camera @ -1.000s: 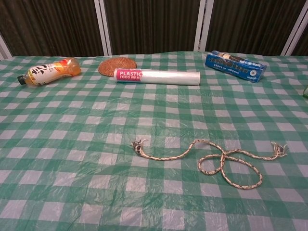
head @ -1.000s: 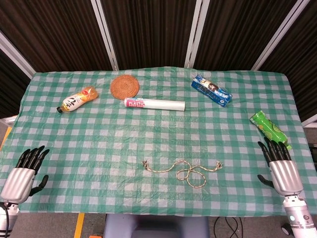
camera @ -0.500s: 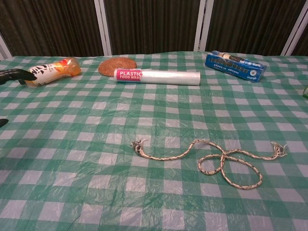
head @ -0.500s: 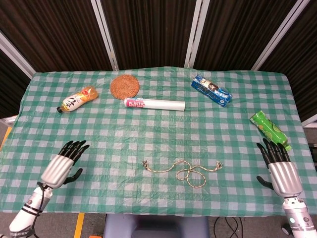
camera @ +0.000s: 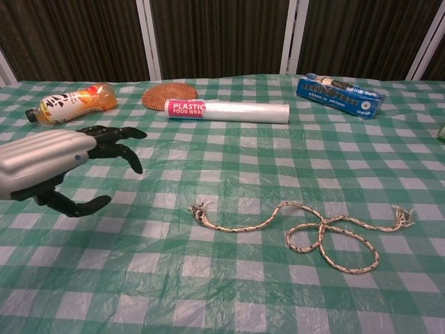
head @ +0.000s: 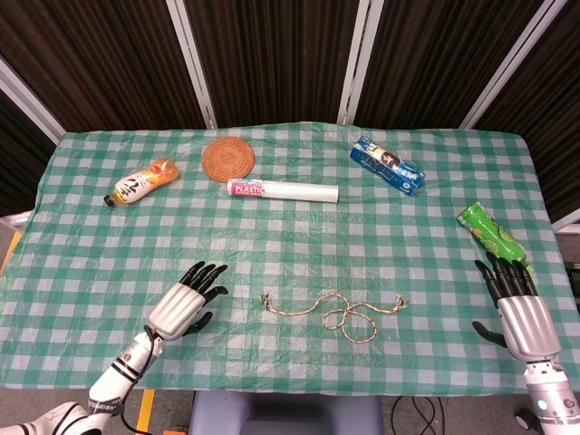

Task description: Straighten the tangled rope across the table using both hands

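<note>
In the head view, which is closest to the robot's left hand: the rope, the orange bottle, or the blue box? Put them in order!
From the left hand:
1. Rope, just to its right at the table's near edge.
2. Orange bottle, farther back on the left.
3. Blue box, far back on the right.

Green checked tablecloth [head: 426, 254], dark panelled backdrop [head: 272, 54], possibly curtains

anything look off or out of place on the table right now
The rope lies tangled near the front edge, looped over itself toward its right end, with both ends frayed. The drink bottle lies on its side at the back left. Nothing looks spilled. Both the left hand and right hand are empty.
</note>
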